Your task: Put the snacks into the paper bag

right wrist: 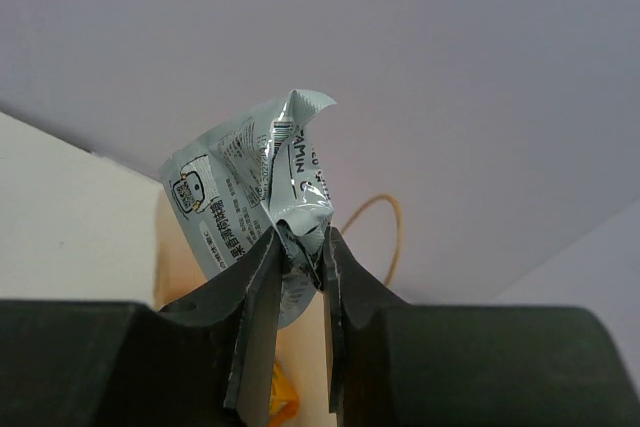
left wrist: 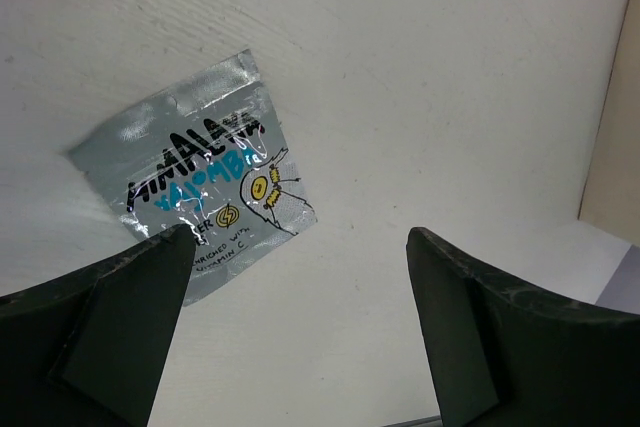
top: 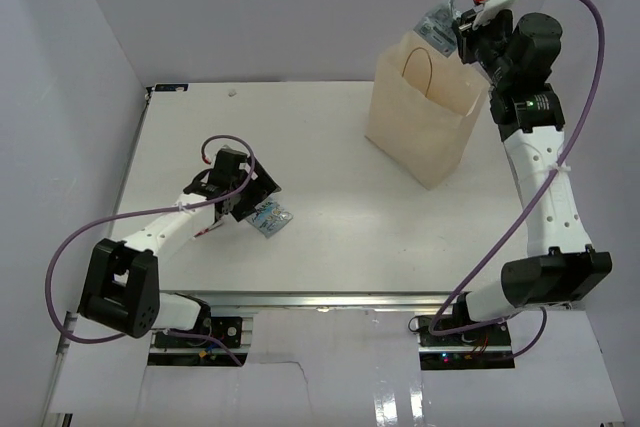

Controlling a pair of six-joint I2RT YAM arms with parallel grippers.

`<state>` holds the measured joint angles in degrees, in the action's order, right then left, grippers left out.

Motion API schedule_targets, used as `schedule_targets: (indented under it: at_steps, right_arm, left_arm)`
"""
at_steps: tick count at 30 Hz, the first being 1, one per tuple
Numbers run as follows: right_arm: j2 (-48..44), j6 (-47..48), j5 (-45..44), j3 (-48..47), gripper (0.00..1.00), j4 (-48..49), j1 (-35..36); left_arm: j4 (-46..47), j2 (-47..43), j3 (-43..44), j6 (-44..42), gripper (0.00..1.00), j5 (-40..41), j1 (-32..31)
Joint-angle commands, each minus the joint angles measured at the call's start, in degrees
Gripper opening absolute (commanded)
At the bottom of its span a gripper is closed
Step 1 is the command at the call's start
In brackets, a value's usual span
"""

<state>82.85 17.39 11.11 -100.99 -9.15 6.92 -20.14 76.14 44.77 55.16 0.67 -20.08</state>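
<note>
Right wrist view is showing the silver packet (right wrist: 250, 182) pinched by a crumpled corner between the pressed-together fingers of the right gripper (right wrist: 300, 247), above the paper bag (top: 425, 117) in the top view's upper right. Released off-centre, it is likely catching the rim and dropping outside. Lower left, the left gripper (left wrist: 300, 242) is standing spread wide over a second silver-blue packet (left wrist: 200, 187), gripping nothing.
</note>
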Motion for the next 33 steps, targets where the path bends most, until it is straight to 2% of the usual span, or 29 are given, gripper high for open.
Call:
schedule_targets:
  at_steps: [1,6,8,10,11,13,14,18,25,28,32,33]
  right_arm:
    - [1.35,-0.52,-7.51,1.75,0.08,3.70,-1.29]
    - [1.09,1.33,-7.78,7.02,0.08,3.35,-1.64]
    - [0.65,2.47,-5.50,7.82,0.18,1.86,-1.56]
    - [0.12,2.56,-4.88,9.14,0.36,0.54,-1.56]
    - [-1.19,2.83,-4.53,9.75,0.61,0.36,-1.64]
    - [-3.64,1.69,-3.48,10.72,0.86,-0.16,-2.43]
    - [-4.44,1.34,-2.60,10.64,0.91,-0.60,-2.70]
    - [-8.22,0.10,1.89,10.20,0.97,-3.07,-4.10]
    - [-15.07,-1.48,4.44,16.96,0.97,-4.39,-6.12]
    - [-17.27,-2.27,5.23,19.95,0.97,-4.65,-6.21]
    - [-19.12,-2.71,5.85,21.71,0.97,-5.26,-8.32]
    - [-19.39,-2.97,6.20,21.89,0.98,-5.44,-8.76]
  left_arm:
    - [-5.07,1.20,4.18,-4.18,0.98,2.05,0.21]
    - [-7.28,0.50,3.66,-2.69,0.98,3.38,0.21]
    - [-7.11,1.03,3.83,-2.33,0.98,3.29,0.21]
    - [-7.63,2.25,4.79,-2.51,0.98,3.11,0.21]
    - [-8.07,4.00,6.19,-2.51,0.95,3.20,0.21]
    - [-11.30,7.60,9.17,-0.85,0.92,4.69,0.13]
    - [-12.19,8.75,10.15,-0.67,0.92,4.87,0.12]
    - [-17.11,13.85,14.81,1.00,0.87,7.24,-0.49]
    - [-29.77,28.35,27.20,2.85,0.85,13.22,-4.53]
    - [-31.36,31.61,29.23,3.03,0.86,13.92,-6.20]
    - [-33.47,34.33,28.71,3.21,0.81,14.19,-6.99]
    - [-33.47,35.04,27.83,3.29,0.77,14.36,-7.08]
